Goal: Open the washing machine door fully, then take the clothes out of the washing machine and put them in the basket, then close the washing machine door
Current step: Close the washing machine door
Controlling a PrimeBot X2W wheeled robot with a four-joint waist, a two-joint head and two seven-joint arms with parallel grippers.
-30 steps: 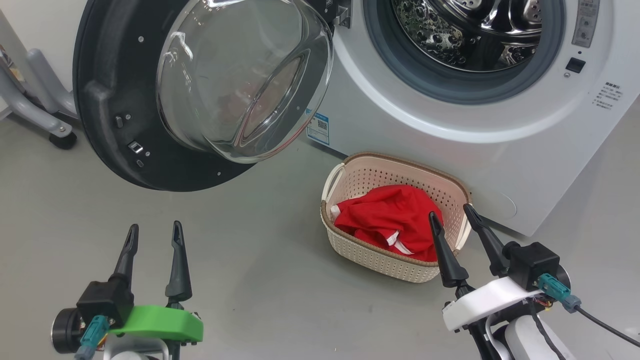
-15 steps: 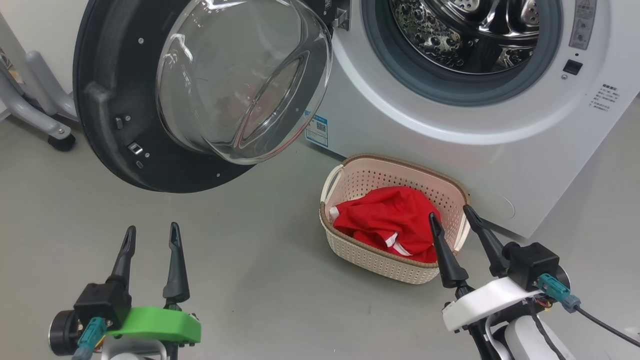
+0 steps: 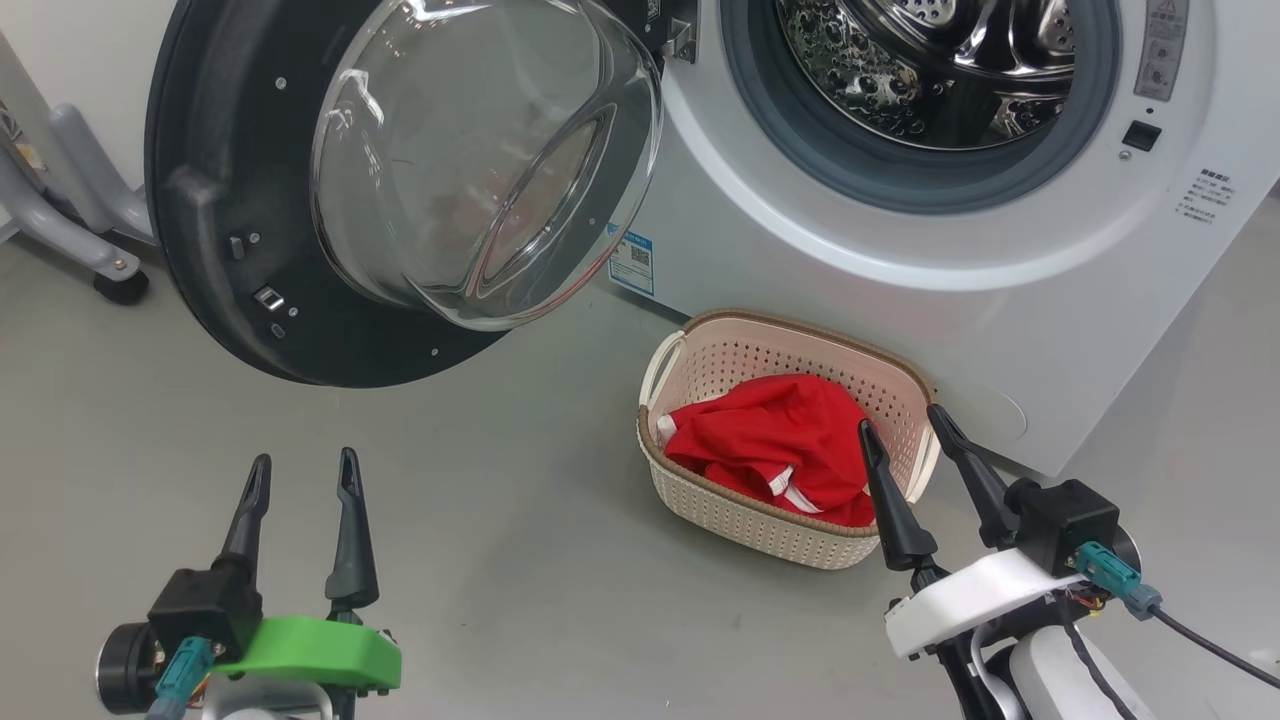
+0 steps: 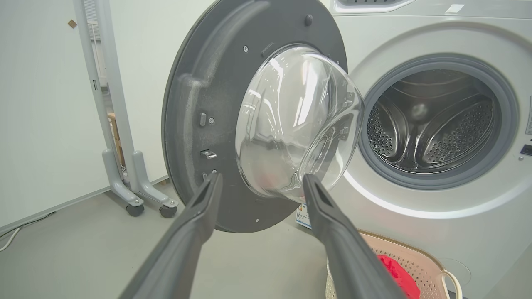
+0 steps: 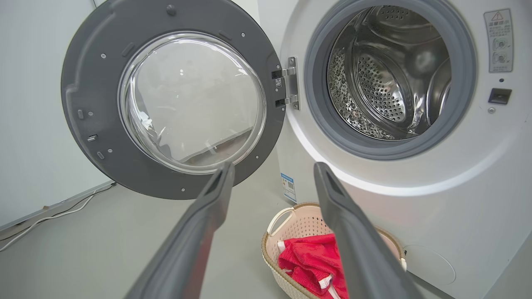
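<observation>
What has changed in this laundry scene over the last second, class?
Almost nothing: the whole head view shifts slightly, so the camera moved, not the things. Nothing was taken or let go. The left gripper and right gripper stay open and empty, the washing machine door stays wide open, and the clothes stay in the basket.

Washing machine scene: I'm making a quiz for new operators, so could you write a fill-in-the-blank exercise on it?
1. The washing machine door is swung ____.
2. The basket holds clothes coloured ____.
3. Inside the washing machine, the drum looks ____.
4. The left claw and right claw both stand ____, gripping nothing.
Missing words: open; red; empty; open.
</observation>
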